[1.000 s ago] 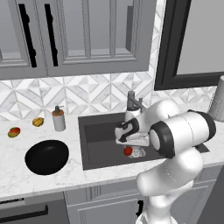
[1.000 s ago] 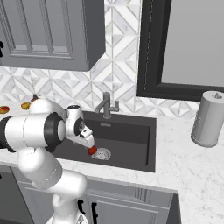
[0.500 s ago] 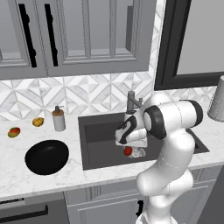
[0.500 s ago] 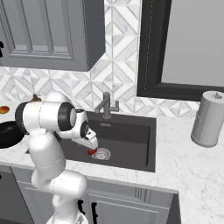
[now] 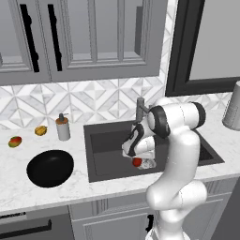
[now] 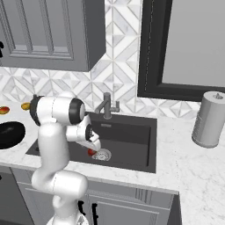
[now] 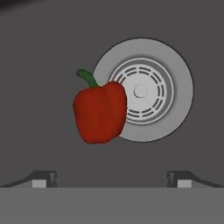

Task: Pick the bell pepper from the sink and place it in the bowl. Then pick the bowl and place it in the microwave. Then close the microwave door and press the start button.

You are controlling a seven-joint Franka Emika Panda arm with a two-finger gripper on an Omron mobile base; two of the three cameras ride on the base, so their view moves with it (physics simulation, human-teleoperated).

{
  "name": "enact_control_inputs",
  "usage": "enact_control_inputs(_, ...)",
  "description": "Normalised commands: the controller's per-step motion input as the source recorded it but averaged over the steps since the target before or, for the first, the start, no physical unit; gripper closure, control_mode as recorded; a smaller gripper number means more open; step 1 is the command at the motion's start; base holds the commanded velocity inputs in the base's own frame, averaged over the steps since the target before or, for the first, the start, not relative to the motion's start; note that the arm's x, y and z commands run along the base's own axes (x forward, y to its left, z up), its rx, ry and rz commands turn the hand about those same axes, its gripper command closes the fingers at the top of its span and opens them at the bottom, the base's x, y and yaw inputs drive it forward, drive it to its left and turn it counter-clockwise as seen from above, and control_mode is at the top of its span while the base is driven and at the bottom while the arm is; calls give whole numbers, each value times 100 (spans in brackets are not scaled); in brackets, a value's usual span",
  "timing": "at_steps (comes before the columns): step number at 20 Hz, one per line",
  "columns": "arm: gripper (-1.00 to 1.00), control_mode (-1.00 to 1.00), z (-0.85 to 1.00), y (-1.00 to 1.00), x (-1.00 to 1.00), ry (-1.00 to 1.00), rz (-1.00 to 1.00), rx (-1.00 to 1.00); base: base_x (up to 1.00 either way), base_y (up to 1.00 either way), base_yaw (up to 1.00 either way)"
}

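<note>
Hand view, near to far: gripper (image 7: 109,178) spread wide, clamped on nothing. Beyond, toward 11 o'clock, bell pepper (image 7: 100,111) lying on sink (image 7: 39,65) floor, overlapping silver drain (image 7: 144,89) at 9 o'clock. Probably not touching the fingertips (image 7: 43,177).

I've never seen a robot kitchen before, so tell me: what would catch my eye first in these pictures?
Probably the big white arm bending down into the dark sink, its open hand poised above a small red bell pepper. The pepper lies on the sink floor, overlapping the edge of the round silver drain. On the marble counter to the sink's left sits a wide glossy black bowl.
</note>
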Motion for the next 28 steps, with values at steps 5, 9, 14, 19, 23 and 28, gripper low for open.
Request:
enact_control_inputs(5,-100,-100,-34,-1,34,0,0,0,0,0,0)
enact_control_inputs(9,-100,-100,-39,-8,31,-1,0,0,0,0,0)
enact_control_inputs(14,-100,-100,-38,-8,24,-1,0,0,0,0,0)
enact_control_inputs(19,-100,-100,-38,0,0,0,0,0,0,0,0)
enact_control_inputs(23,100,-100,-37,0,-3,0,0,0,0,0,0)
enact_control_inputs(28,100,-100,-3,4,-50,-12,-1,0,0,0,0)
